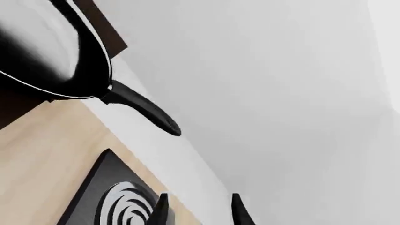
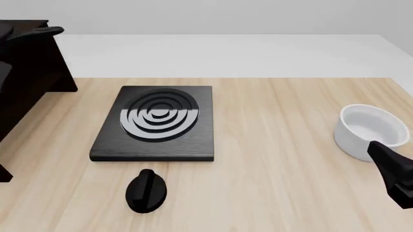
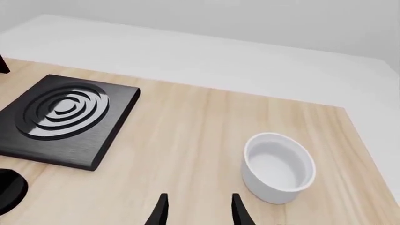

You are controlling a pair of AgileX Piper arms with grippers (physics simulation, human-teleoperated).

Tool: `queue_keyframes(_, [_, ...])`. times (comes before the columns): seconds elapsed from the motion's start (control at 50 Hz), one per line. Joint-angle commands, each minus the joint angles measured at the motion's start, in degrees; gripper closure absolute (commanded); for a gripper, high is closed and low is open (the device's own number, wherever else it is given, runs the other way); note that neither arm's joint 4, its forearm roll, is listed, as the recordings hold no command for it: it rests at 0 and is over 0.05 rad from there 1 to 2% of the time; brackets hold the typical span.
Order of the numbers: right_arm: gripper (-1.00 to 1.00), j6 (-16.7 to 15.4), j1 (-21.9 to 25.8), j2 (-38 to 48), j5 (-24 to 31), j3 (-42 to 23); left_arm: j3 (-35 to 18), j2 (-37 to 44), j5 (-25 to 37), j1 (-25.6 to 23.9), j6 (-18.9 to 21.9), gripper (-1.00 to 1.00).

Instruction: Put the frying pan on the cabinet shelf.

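The frying pan [image 1: 50, 51], glossy black, rests on the dark cabinet [image 2: 29, 77] at the table's far left. Its long handle [image 1: 144, 110] sticks out past the cabinet's edge and also shows in the front view as the handle [image 2: 38, 32]. I cannot tell which board it lies on. My left gripper [image 1: 196, 211] is open and empty, well back from the pan. My right gripper [image 3: 196, 208] is open and empty, close to the white bowl [image 3: 278, 166]. The left arm is out of the front view.
A flat black stove plate [image 2: 154, 123] with a ring pattern lies left of the table's middle. A small black knob [image 2: 147, 191] sits in front of it. The white bowl [image 2: 373, 131] stands at the right edge, with the right arm [image 2: 393, 171] just in front of it.
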Motion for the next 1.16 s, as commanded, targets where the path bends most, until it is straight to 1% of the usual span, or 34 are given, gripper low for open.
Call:
queue_keyframes(0.02, [-1.0,1.2,-0.7,-0.8,0.8,-0.7,-3.6,-9.2,14.8,-1.9,18.4,-1.0])
queue_keyframes(0.04, [-1.0,1.8,-0.8,-0.7,0.8,-0.8,-3.1,-10.2,15.7,-2.7,19.8,-1.0])
queue_keyframes(0.1, [-1.0,1.9,-0.7,-0.3,0.4,-0.8,-1.9,-11.5,15.7,-2.7,20.7,-1.0])
queue_keyframes(0.14, [-1.0,1.8,-0.7,-0.4,0.4,-1.0,-1.0,-12.4,16.3,-2.9,23.1,-1.0])
queue_keyframes(0.16, [-1.0,1.7,-0.7,-0.4,0.5,-1.0,-0.4,-13.1,16.4,-1.5,25.1,-1.0])
queue_keyframes(0.18, [-1.0,1.8,-0.6,-0.4,0.5,-1.0,0.0,-14.1,16.8,-1.5,26.3,-1.0])
queue_keyframes(0.22, [-1.0,2.0,-0.6,-0.7,0.8,-1.2,1.8,-16.2,17.6,-2.6,26.1,-1.0])
queue_keyframes(0.24, [-1.0,2.2,-0.8,-0.9,1.0,-1.3,2.9,-18.3,18.9,-3.0,27.9,-1.0])
queue_keyframes(0.26, [-1.0,2.1,-1.0,-1.1,1.2,-1.4,3.4,-19.2,19.5,-3.1,28.8,-1.0])
queue_keyframes(0.28, [-1.0,1.9,-1.1,-1.4,1.6,-1.7,4.0,-21.0,20.8,-3.0,32.0,-1.0])
queue_keyframes(0.32, [-1.0,2.1,-1.3,-1.7,1.5,-1.7,5.1,-24.0,22.4,-2.4,35.2,-1.0])
queue_keyframes(0.36, [-1.0,2.0,-1.3,-2.0,1.6,-1.7,6.2,-25.3,23.6,-2.7,35.5,-1.0])
queue_keyframes(0.38, [-1.0,1.9,-1.3,-2.3,1.8,-1.7,7.1,-26.2,24.0,-2.9,34.5,-1.0])
queue_keyframes(0.4, [-1.0,2.1,-1.2,-3.0,2.1,-2.1,9.4,-27.6,24.4,-3.1,30.9,-1.0])
queue_keyframes(0.42, [-1.0,2.2,-1.1,-3.5,2.3,-2.3,10.6,-28.7,24.8,-2.9,29.3,-1.0])
queue_keyframes(0.46, [-1.0,2.0,-0.3,-4.4,2.6,-2.6,11.8,-31.7,27.4,-3.5,31.8,-1.0])
queue_keyframes(0.48, [-1.0,1.4,-0.5,-5.1,3.1,-2.8,12.4,-34.2,29.7,-3.1,35.5,-1.0])
queue_keyframes(0.52, [-1.0,1.2,-0.3,-5.9,3.8,-3.3,13.3,-37.4,32.0,-2.7,36.7,-1.0])
queue_keyframes(0.54, [-1.0,1.1,-0.5,-6.2,3.7,-3.2,13.7,-40.9,35.3,-3.5,37.6,-1.0])
queue_keyframes(0.56, [-1.0,1.0,-0.7,-6.5,3.7,-3.2,13.8,-42.6,37.0,-3.7,38.2,-1.0])
queue_keyframes(0.58, [-1.0,0.9,-0.9,-6.6,3.9,-3.5,13.3,-45.3,39.9,-4.2,39.8,-1.0])
queue_keyframes(0.6, [-1.0,0.9,-0.9,-6.6,3.9,-3.5,13.0,-45.3,40.3,-4.4,40.2,-1.0])
queue_keyframes(0.62, [-1.0,0.7,-1.2,-6.8,4.6,-4.2,12.6,-45.4,41.2,-5.1,39.5,-1.0])
queue_keyframes(0.64, [-1.0,0.6,-1.4,-7.1,4.3,-3.8,12.1,-45.4,42.0,-6.4,37.9,-1.0])
queue_keyframes(0.66, [-1.0,0.6,-1.5,-7.2,4.4,-3.7,11.5,-45.4,42.5,-6.5,38.2,-1.0])
queue_keyframes(0.68, [-1.0,0.6,-1.5,-7.3,4.5,-3.7,10.9,-45.4,43.0,-6.5,38.8,-1.0])
queue_keyframes(0.7, [-1.0,0.5,-1.6,-7.6,4.7,-3.4,9.6,-45.4,44.0,-6.6,40.3,-1.0])
queue_keyframes(0.76, [-1.0,0.2,-1.8,-8.1,5.0,-2.9,7.7,-45.4,45.3,-5.8,42.5,-1.0])
queue_keyframes(0.84, [-1.0,0.2,-1.9,-8.4,5.1,-2.9,6.4,-45.4,47.2,-5.1,43.8,-1.0])
queue_keyframes(0.88, [-1.0,0.3,-1.9,-8.5,5.3,-2.7,5.5,-45.4,48.2,-5.3,45.7,-1.0])
queue_keyframes(0.92, [-1.0,0.4,-1.9,-8.8,5.7,-2.6,4.3,-45.4,49.1,-4.4,47.5,-1.0])
queue_keyframes(1.0, [-1.0,0.2,-1.9,-8.8,5.5,-2.4,2.5,-45.4,50.3,-3.7,47.7,-1.0])
queue_keyframes(1.06, [-1.0,0.0,-1.6,-8.8,5.7,-2.5,0.3,-45.4,51.7,-3.3,48.9,-1.0])
queue_keyframes(1.16, [-1.0,-0.3,-1.6,-9.0,6.3,-2.9,-3.3,-45.4,54.2,-4.2,50.3,-1.0])
